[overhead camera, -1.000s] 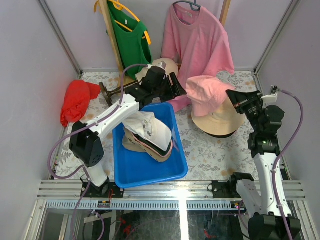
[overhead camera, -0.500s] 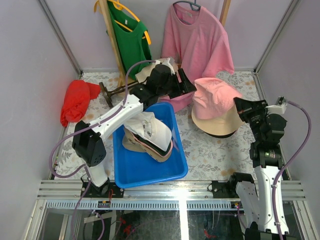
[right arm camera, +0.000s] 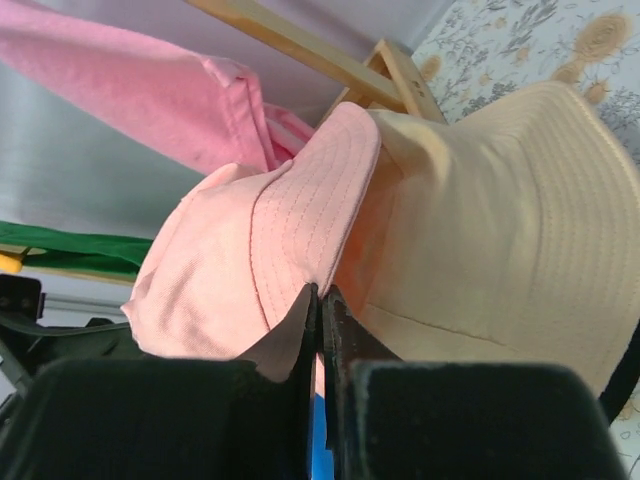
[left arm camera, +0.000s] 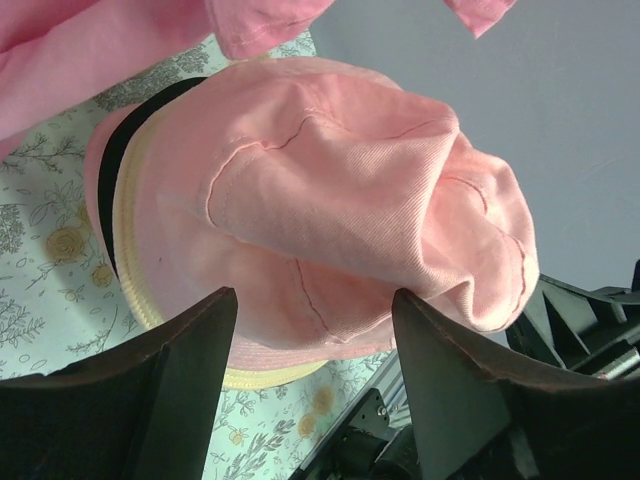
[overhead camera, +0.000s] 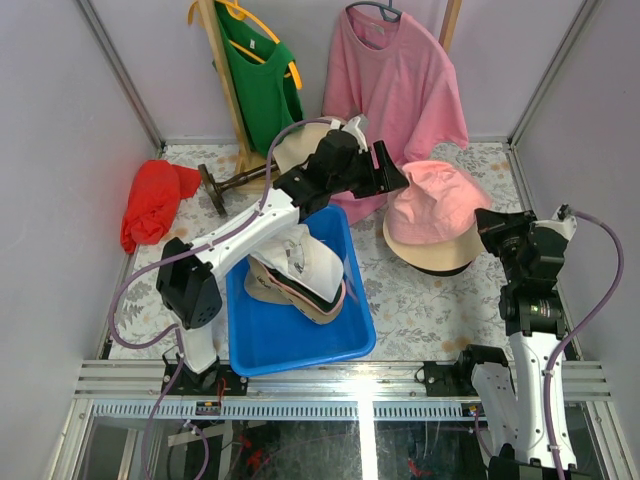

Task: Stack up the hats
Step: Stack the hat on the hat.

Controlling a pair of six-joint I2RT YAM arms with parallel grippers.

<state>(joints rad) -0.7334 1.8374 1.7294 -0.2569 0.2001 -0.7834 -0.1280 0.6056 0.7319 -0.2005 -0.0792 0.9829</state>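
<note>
- The pink hat (overhead camera: 435,198) sits right of centre in the top view, held up above the tan hat (overhead camera: 432,255). A dark band shows under the tan brim. The tan hat rests on the floral worktop (overhead camera: 420,300).
- The right hand (right arm camera: 320,300) is pinched narrow on the pink hat's brim, with both fingers flat against the fabric edge. In the top view this hand is at the hat's right edge, touching it.
- The left hand (left arm camera: 312,300) stands wide and holds nothing. The pink hat fills its wrist view just beyond the fingertips. In the top view it is just beside the hat's upper-left side, and I cannot tell whether it touches.
- The relation that matters is that the hat lies between the two hands, along a line from the upper left to the lower right of the top view. The right hand already has it, so the left is probably there to steady or flatten the crown.
- The hat's crown points up and leans toward the upper left, crumpled and dented. Its brim reads slightly wider left to right than top to bottom, though the hat is nearly round.
- More caps (overhead camera: 295,265) lie in the blue bin (overhead camera: 355,330), lower left of the tan hat and nearer the left arm.
</note>
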